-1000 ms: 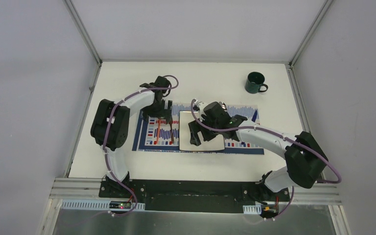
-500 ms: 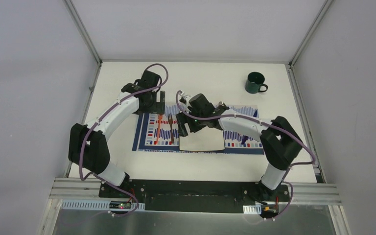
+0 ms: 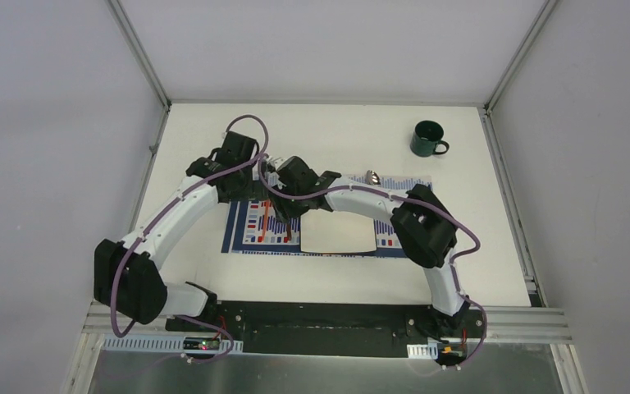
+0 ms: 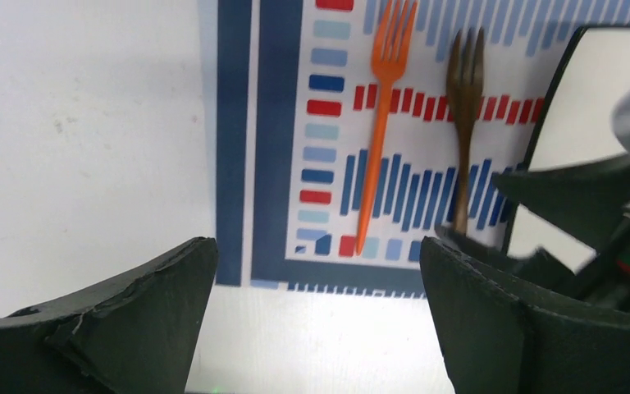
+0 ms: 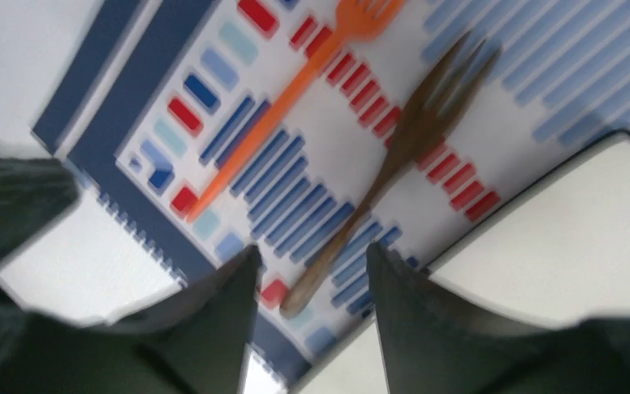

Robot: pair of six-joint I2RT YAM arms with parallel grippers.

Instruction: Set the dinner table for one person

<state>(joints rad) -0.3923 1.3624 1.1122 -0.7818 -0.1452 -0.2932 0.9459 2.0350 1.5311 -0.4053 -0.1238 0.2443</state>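
The white dinner table [image 3: 328,131] carries a striped placemat [image 3: 406,246] with a square white plate [image 3: 338,232] on it. An orange fork [image 4: 381,123] and a brown fork [image 4: 463,98] lie side by side on the mat, left of the plate. My right gripper [image 5: 312,263] is open and low over the mat, its fingers on either side of the brown fork's [image 5: 394,156] handle end. My left gripper [image 4: 316,254] is open and empty over the left part of the mat. In the top view the left gripper [image 3: 242,190] and the right gripper [image 3: 285,205] are close together.
A dark green mug [image 3: 428,138] stands at the far right of the table. A small silver object [image 3: 371,176] lies at the mat's far edge. Aluminium frame rails [image 3: 143,70] and grey walls bound the table.
My right gripper has swung left from above the plate to the forks. My left gripper has risen higher above the forks.
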